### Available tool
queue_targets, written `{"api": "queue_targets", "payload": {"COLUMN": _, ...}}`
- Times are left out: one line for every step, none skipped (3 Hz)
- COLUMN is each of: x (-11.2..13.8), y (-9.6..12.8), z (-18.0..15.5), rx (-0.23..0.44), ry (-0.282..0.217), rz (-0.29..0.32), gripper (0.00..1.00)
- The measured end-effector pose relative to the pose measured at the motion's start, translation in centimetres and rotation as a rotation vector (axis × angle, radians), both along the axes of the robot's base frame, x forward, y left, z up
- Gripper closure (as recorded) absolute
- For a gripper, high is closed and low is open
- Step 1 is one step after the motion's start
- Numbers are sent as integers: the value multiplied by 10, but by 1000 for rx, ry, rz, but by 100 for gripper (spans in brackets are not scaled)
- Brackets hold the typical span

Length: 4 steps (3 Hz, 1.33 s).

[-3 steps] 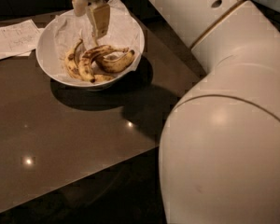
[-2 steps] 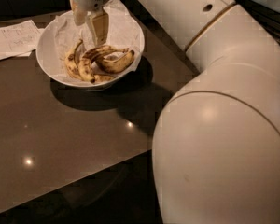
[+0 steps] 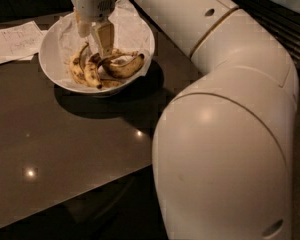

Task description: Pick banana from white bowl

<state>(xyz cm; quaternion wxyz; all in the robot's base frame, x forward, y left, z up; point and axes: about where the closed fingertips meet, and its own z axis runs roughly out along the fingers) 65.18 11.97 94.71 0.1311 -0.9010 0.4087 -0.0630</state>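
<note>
Over the white bowl (image 3: 49,66) at the back edge of the worktop (image 3: 65,144), I've got the pincer (image 3: 95,45) pointing straight down, fingers (image 3: 104,36) apart w/ nothing betw them, tips just above the fruit. The banana (image 3: 91,72), brown-streaked, lies in the bowl on crinkled paper among other bananas (image 3: 124,68), its dark upper end below the pincer. Written sheet (image 3: 15,41) lies left of the bowl; arm (image 3: 230,84) fills the right side
</note>
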Motion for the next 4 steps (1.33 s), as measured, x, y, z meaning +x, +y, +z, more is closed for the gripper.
{"api": "queue_targets", "payload": {"x": 2, "y": 1, "z": -11, "rx": -9, "ry": 16, "rz": 5, "gripper": 44}}
{"api": "queue_targets", "payload": {"x": 4, "y": 1, "z": -22, "rx": -16, "ry": 36, "rz": 3, "gripper": 42}}
{"api": "queue_targets", "payload": {"x": 7, "y": -1, "z": -32, "rx": -20, "ry": 57, "rz": -2, "gripper": 40}}
{"api": "queue_targets", "payload": {"x": 10, "y": -4, "z": -40, "rx": -23, "ry": 71, "rz": -7, "gripper": 41}}
